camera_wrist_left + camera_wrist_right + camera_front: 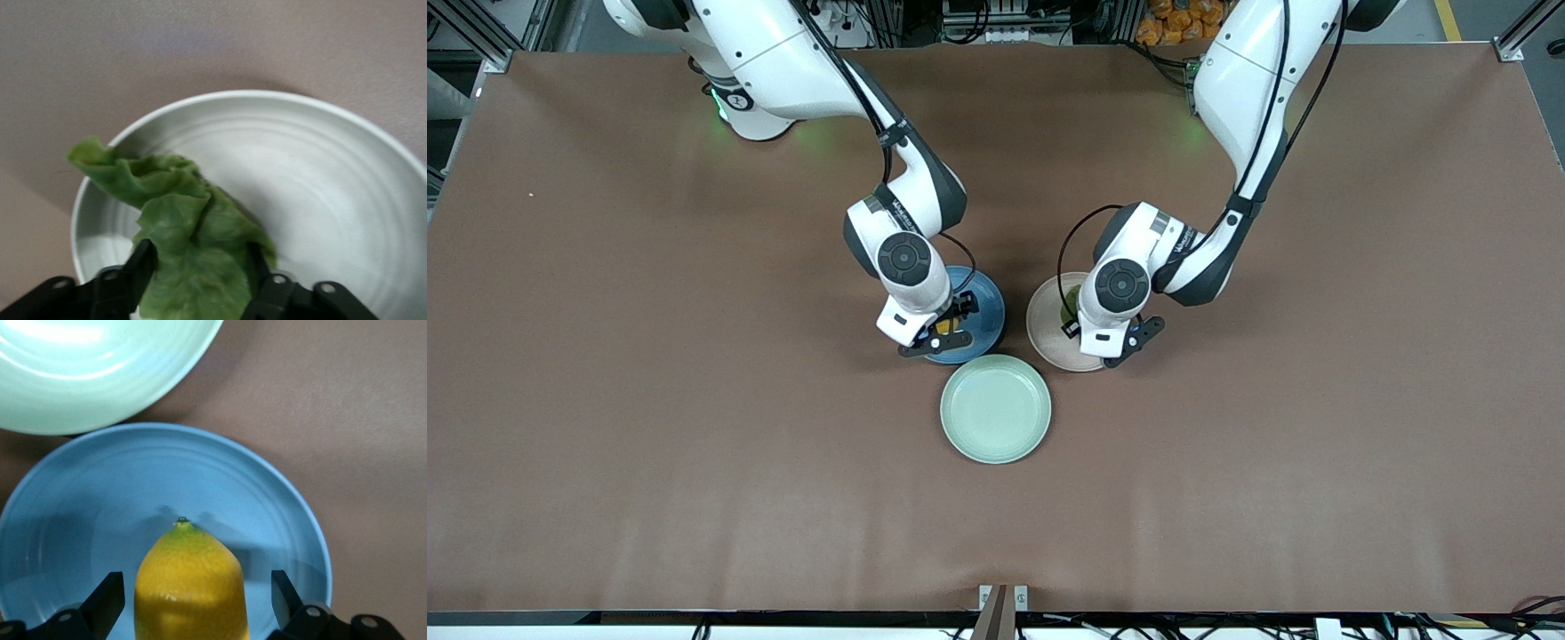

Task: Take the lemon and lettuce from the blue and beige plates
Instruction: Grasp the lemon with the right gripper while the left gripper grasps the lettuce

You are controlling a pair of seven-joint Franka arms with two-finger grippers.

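On the brown tabletop [605, 400] three plates cluster near the middle. The blue plate [985, 307] sits toward the right arm's end, the beige plate [1043, 324] just beside it toward the left arm's end, and the mint-green plate [996, 408] lies nearer the front camera, at about six o'clock from the gap between the other two.

The right hand [945, 322] is down over the blue plate. In the right wrist view its fingers [107, 600] stand wide, one on either side of the lemon [190, 583], with clear space between each pad and the fruit. The lemon rests on the blue plate [280, 493], its pointed tip aimed at the plate's centre; the mint-green plate [100, 380] shows just past the blue rim.

The left hand [1103, 342] is down over the beige plate. In the left wrist view its fingers [130, 273] flank the lettuce [180, 240], narrowed close against the leaf, possibly touching it, though a firm grip cannot be confirmed. The leaf lies crumpled on the beige plate [320, 193], near its rim, one curled edge lifting up.
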